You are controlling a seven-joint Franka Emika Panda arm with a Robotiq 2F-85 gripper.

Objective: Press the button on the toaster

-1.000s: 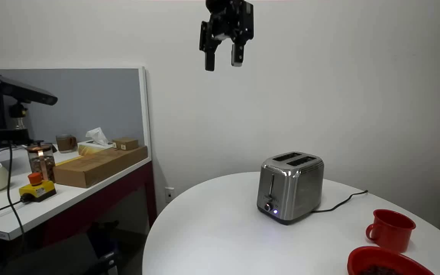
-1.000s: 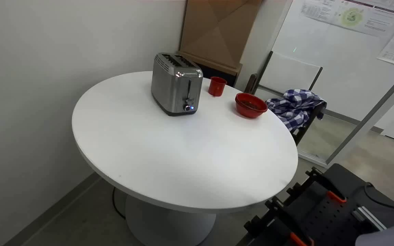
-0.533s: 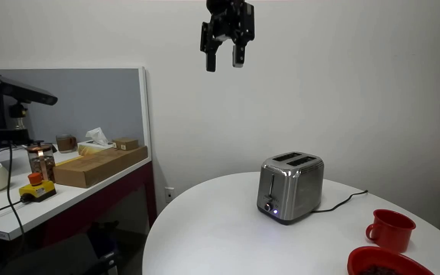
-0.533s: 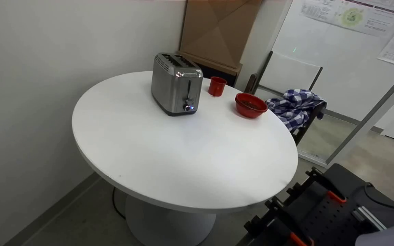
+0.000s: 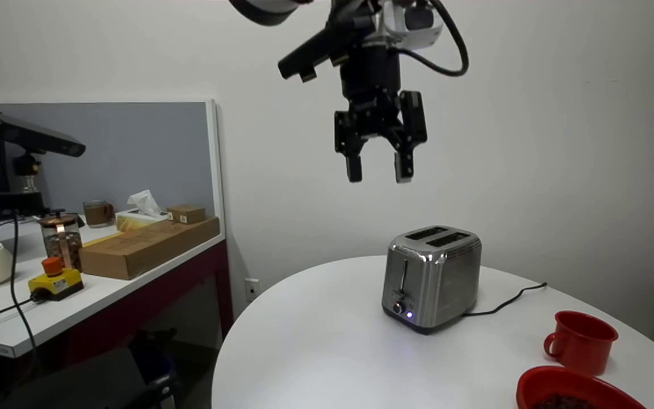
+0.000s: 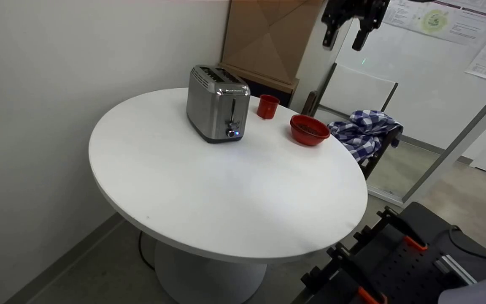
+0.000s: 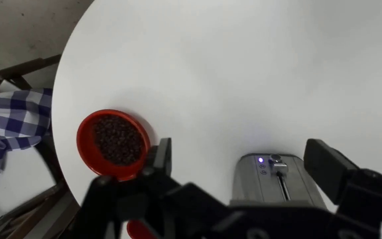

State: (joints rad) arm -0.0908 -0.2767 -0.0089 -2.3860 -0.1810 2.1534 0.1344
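The silver toaster (image 5: 457, 281) stands on the round white table (image 5: 304, 329); it also shows in an exterior view (image 6: 205, 105). In the wrist view the toaster's front (image 7: 247, 182) shows a lit button (image 7: 260, 160), two unlit buttons (image 7: 263, 169), a knob (image 7: 275, 158) and a lever (image 7: 280, 168) low in its slot. The toaster's top is hidden behind my gripper there. My gripper (image 5: 378, 170) is open and empty, in the air well above the toaster, touching nothing. It also shows in an exterior view (image 6: 344, 41) and in the wrist view (image 7: 239, 152).
A red mug (image 5: 588, 346) and a red bowl (image 6: 304, 137) of dark bits stand beside the toaster. The toaster's cord (image 5: 508, 305) lies on the table. A wall (image 5: 531, 170) rises behind. A chair with a checked cloth (image 6: 363, 131) stands near the table's edge.
My gripper has moved down and to the right in an exterior view, with more arm showing. It has come into sight at the top of an exterior view. The toaster has not moved.
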